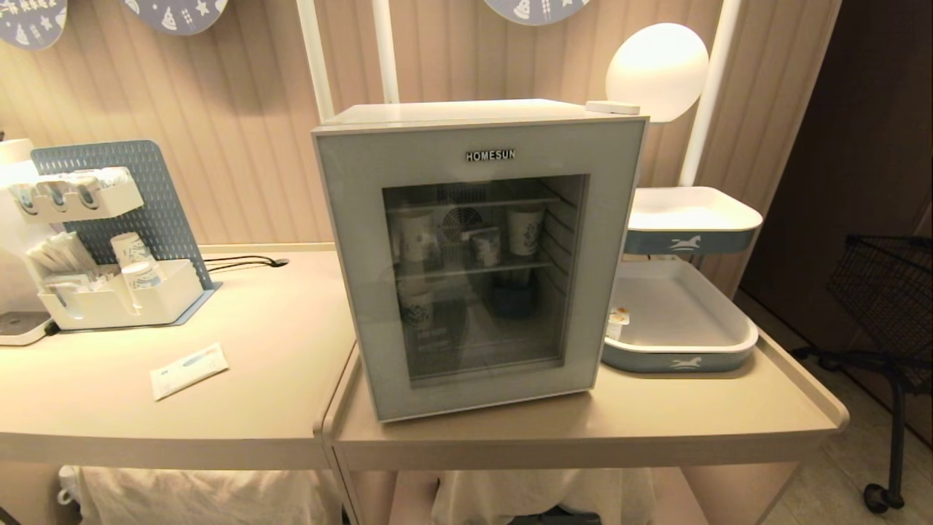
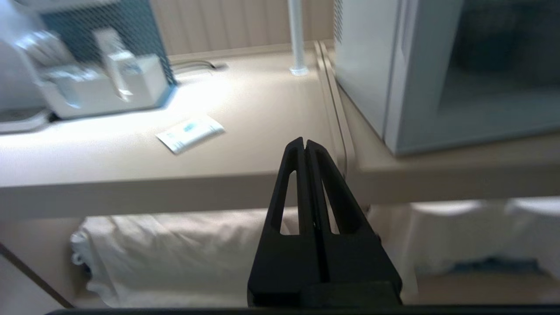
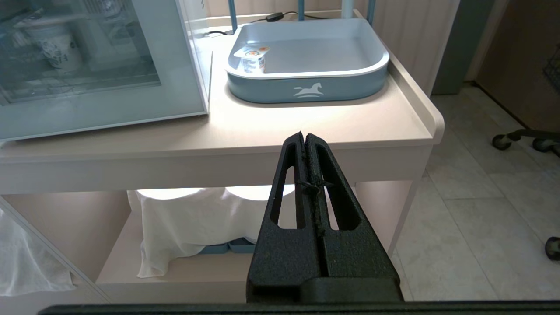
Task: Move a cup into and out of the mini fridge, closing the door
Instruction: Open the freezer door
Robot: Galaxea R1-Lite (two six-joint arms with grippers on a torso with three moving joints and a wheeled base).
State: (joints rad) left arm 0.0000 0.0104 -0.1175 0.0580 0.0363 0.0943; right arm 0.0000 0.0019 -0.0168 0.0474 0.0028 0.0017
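Grippers hang low before the counter, both empty. At left, the left gripper (image 2: pixel 305 144) is pinched tight, aimed at the counter's edge left of the mini fridge (image 1: pixel 481 248), whose door (image 1: pixel 350 240) is closed. Behind its glass, on the middle shelf, sits the cup (image 1: pixel 487 246) (presumably chilling among paper cups). The right gripper (image 3: pixel 305 138) is likewise clenched.

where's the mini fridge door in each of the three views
Head view: the door, shut, fills the centre, HOMESUN lettering at its top.
Left wrist view: its lower left corner at the upper right edge, beyond the shut left gripper.
Right wrist view: its lower right part in the upper left, beside the blue tray.
Shared landmark: the door's grey-white frame around dark glass.
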